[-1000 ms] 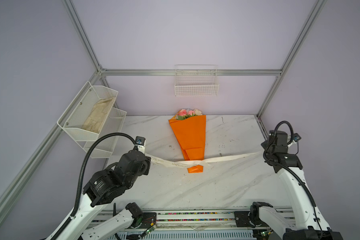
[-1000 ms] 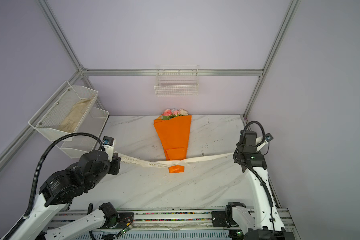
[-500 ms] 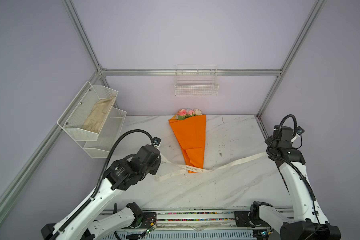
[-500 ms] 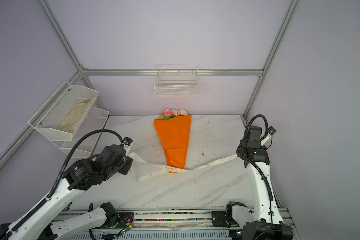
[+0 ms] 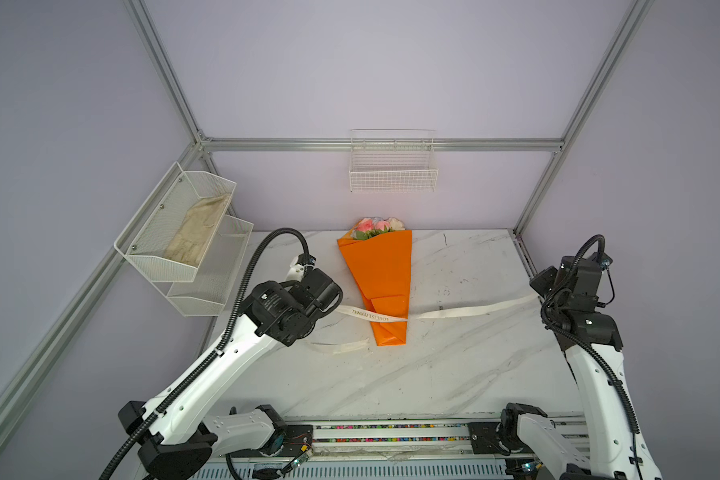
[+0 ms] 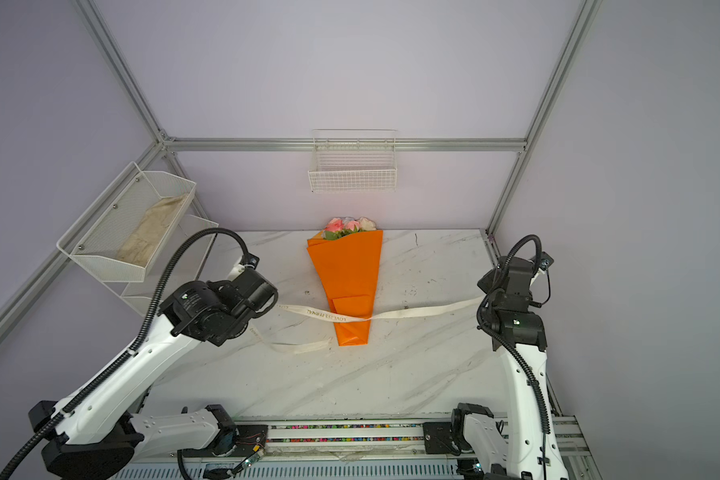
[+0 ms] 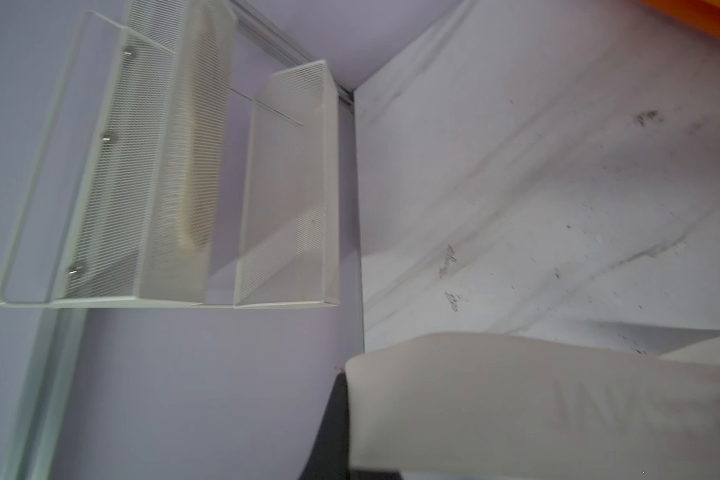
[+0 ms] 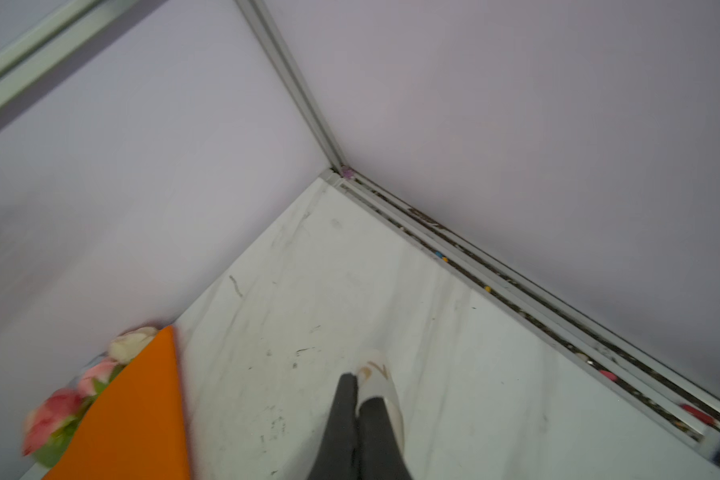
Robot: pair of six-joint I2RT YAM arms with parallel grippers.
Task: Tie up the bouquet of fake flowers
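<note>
- The right gripper [image 8: 356, 384] is pinched shut on one end of the ribbon [image 5: 371, 316] at the table's [image 5: 454, 374] right edge. The left gripper [image 7: 341, 386] is closed too, seemingly on the other end, though that wrist view is blurred.
- The bouquet [image 5: 381, 282] lies flat at far centre, its long axis running near to far. The blooms point far and the narrow tip points near.
- The ribbon crosses over the taper close to that tip. An uneven pull could slide it off the glossy paper or swing the light bouquet round.
- A slack tail loops on the table left of the tip — it could snag.
</note>
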